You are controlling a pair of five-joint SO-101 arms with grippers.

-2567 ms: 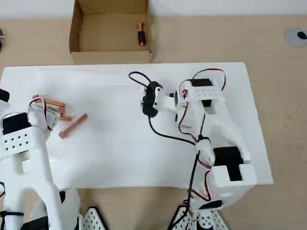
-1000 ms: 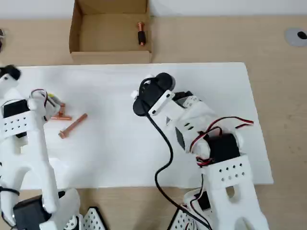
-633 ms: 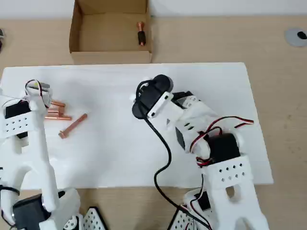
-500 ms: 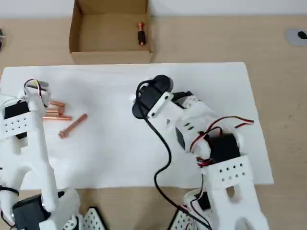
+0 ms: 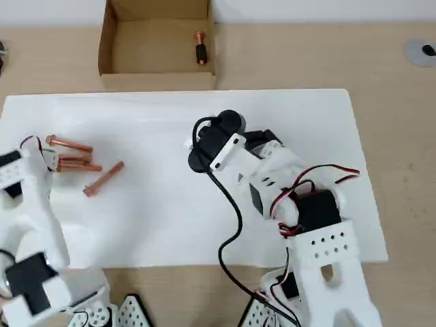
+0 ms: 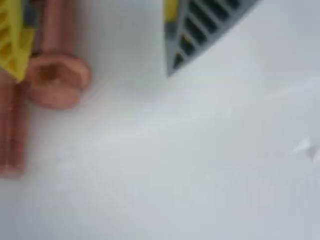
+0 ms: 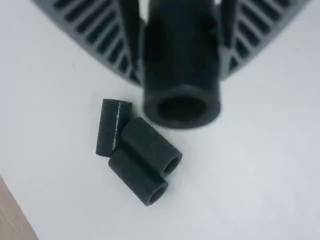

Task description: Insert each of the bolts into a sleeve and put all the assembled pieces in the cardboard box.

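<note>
Though judged only part done, shows one assembled piece (image 5: 200, 48) lying in the cardboard box (image 5: 107, 48) at the far side of the tabletop (image 5: 395, 136). Shows several copper-coloured bolts (image 5: 73, 159) loose on the white sheet (image 5: 157, 225) near its left edge, most in a close cluster, with a lone bolt (image 5: 103, 179) just beside them and askew.

Places the left end effector (image 6: 95, 65) low over that cluster, fingers spread, with a bolt head (image 6: 52, 82) just beside the yellow finger (image 6: 12, 45). Places the right end effector (image 7: 181, 50) near the sheet's middle, pinching a black sleeve (image 7: 182, 102) across its outer wall, bore facing the camera. Shows three more sleeves (image 7: 140, 160) lying on the sheet near the held one, two touching side by side and the third just beside them.

Handling, as judged:
- **Bolts:** stiff, light and smooth, so likely to roll on the shank and slip between hard fingers. Best taken across the mid-shank, clear of the head, leaving the tip free to enter a bore.
- **Sleeves:** rigid, short and light, equally prone to rolling. Best pinched across the wall at mid-length, as here, keeping both ends unobstructed.

Calls for close alignment of shank and bore, with little slack to be expected.
</note>
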